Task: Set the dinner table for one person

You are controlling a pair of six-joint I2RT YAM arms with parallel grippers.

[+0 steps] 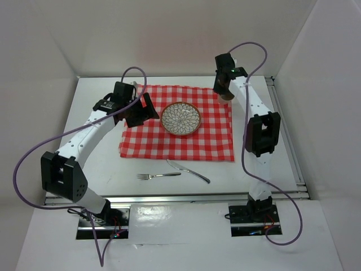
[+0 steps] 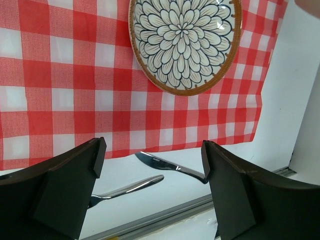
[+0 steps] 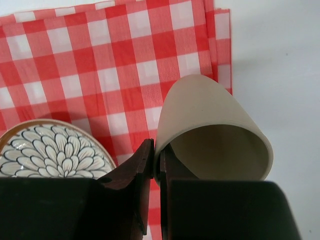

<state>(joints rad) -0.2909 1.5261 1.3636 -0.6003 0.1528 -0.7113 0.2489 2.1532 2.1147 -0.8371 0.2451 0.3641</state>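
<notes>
Cup-placing step, by my read: right fingers (image 3: pixel 145 170) clenched on the rim of a beige cup (image 3: pixel 210 120) at the far right corner of the checked cloth (image 1: pixel 152 141), past the plate (image 1: pixel 180 118) mid-cloth. White table (image 1: pixel 237 175) lies under everything. Left fingers (image 2: pixel 75 180) spread, holding nothing, over the cloth's left side. Next move needs a level lowering, then release. Cloth edge runs right under the cup, with bare table to its right. Fork (image 1: pixel 158 176) and knife (image 1: pixel 189 171) lie off-cloth near the front edge.
</notes>
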